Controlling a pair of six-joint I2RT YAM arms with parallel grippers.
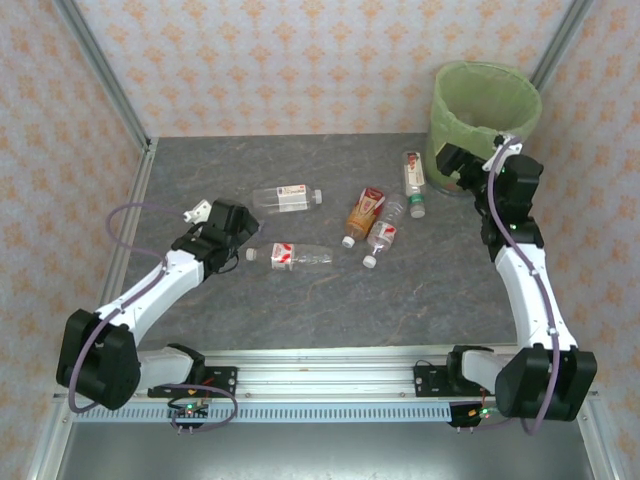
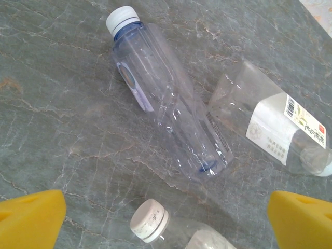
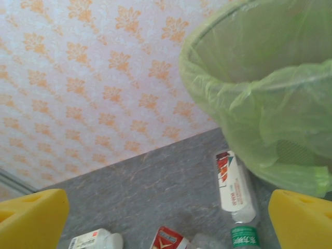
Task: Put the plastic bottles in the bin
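Several plastic bottles lie on the grey table. One with a red-and-white label (image 1: 287, 197) lies mid-left, and another (image 1: 290, 255) lies nearer. An orange-labelled one (image 1: 364, 213) and a clear one (image 1: 384, 232) lie mid-table, and one (image 1: 414, 180) rests by the bin (image 1: 485, 100) at the back right. My left gripper (image 1: 238, 232) hangs open by the left bottles. Its wrist view has a white-capped clear bottle (image 2: 166, 104), a white-labelled bottle (image 2: 270, 124) and a bottle cap (image 2: 150, 220) between the fingers (image 2: 31, 218). My right gripper (image 1: 455, 165) is open beside the bin (image 3: 259, 104), above a red-and-white labelled bottle (image 3: 234, 181).
Patterned walls close in the back and both sides. A metal frame post (image 1: 100, 70) runs along the left edge. A green-labelled bottle (image 3: 244, 238) and a red-labelled one (image 3: 168, 239) lie at the bottom of the right wrist view. Bare table stretches in front of the bottles.
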